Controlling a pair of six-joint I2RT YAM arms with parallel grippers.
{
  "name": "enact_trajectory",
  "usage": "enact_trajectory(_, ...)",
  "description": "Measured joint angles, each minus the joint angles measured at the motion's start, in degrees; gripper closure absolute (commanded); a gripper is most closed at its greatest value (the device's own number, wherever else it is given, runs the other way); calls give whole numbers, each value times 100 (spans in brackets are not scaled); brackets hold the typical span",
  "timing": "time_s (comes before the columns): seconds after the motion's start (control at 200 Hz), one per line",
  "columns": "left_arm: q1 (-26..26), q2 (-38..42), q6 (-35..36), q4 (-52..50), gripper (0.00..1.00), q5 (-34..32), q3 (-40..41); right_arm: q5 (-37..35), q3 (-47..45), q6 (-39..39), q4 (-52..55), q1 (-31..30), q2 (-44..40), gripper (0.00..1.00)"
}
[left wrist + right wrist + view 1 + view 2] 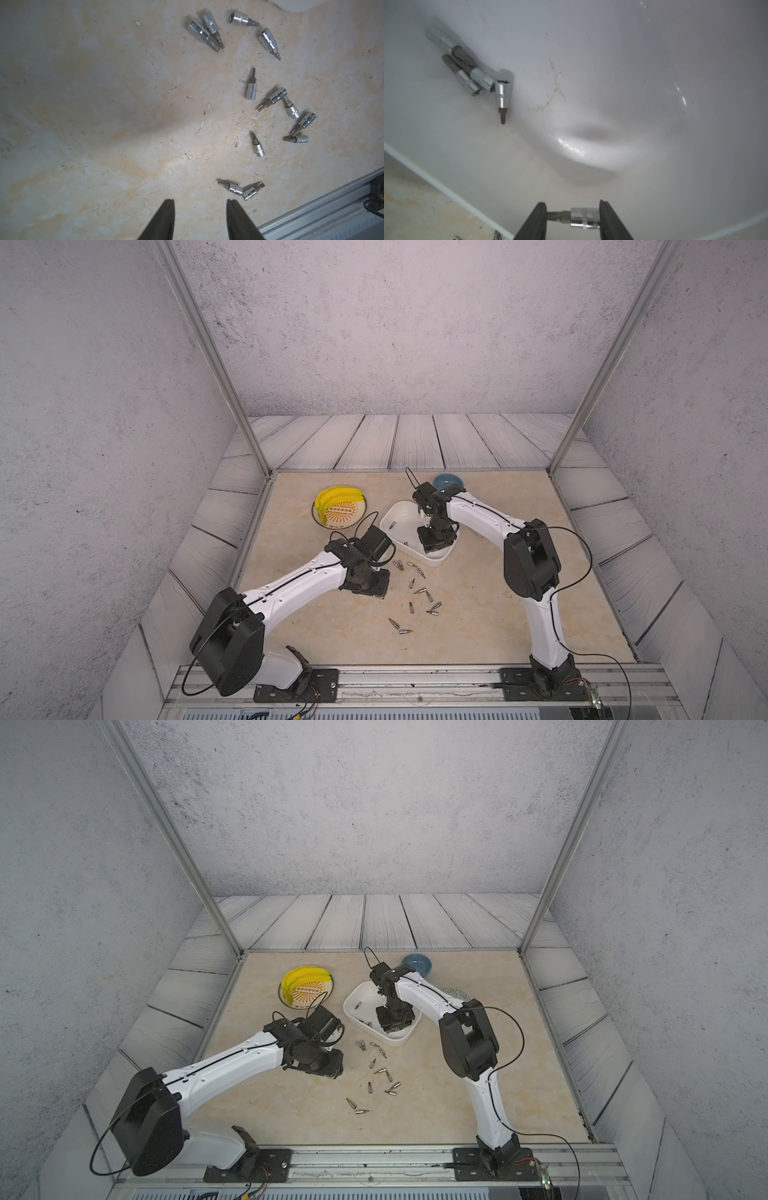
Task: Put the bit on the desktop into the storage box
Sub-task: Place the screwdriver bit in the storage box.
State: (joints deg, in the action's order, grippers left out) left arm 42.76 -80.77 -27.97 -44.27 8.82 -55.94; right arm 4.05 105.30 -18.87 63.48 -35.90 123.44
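The right gripper [572, 203] was clamped on a bit [583, 218], end to end. The bit's long axis ran straight across from one finger to the other, with the dark tip pressed against one finger and the chrome socket end against the other. It was a short piece: a shiny, stepped chrome collar narrowing to a dull grey-brown shank. It hung inside the box [654, 62], just above the white floor (which way it pointed across the room I could not tell, since the wrist covered it from above).

A small huddle of bits [503, 93] lay in the box by one wall, most of them side by side and one angled off with its open socket end showing.

From above, the box sat at twelve o'clock of the loose bits [251, 91], which lay scattered on the desktop [104, 104]. They pointed every which way, and a few pairs touched. The left gripper [200, 200] hung at nine o'clock of that scatter, its fingers apart with nothing between them, over bare desktop. A blue bowl [451, 481] stood at one o'clock of the box.
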Motion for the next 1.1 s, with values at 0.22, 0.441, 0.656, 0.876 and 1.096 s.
enact_trajectory(0.22, 282, -103, -173, 127, 54, -2, 70, 55, -162, -11, -13, 0, 138, 55)
enact_trajectory(0.441, 511, -321, -299, 258, 54, -13, 72, 74, -361, -15, -68, 0, 140, 55)
enact_trajectory(0.656, 693, -599, -409, 400, 54, -24, 192, 79, -376, -26, -118, 0, 140, 50)
enact_trajectory(0.876, 754, -638, -472, 490, 54, -24, 214, 79, -341, -37, -125, 0, 245, 48)
enact_trajectory(1.096, 767, -796, -509, 595, 54, -26, 273, 76, -339, -50, -133, 0, 317, 39)
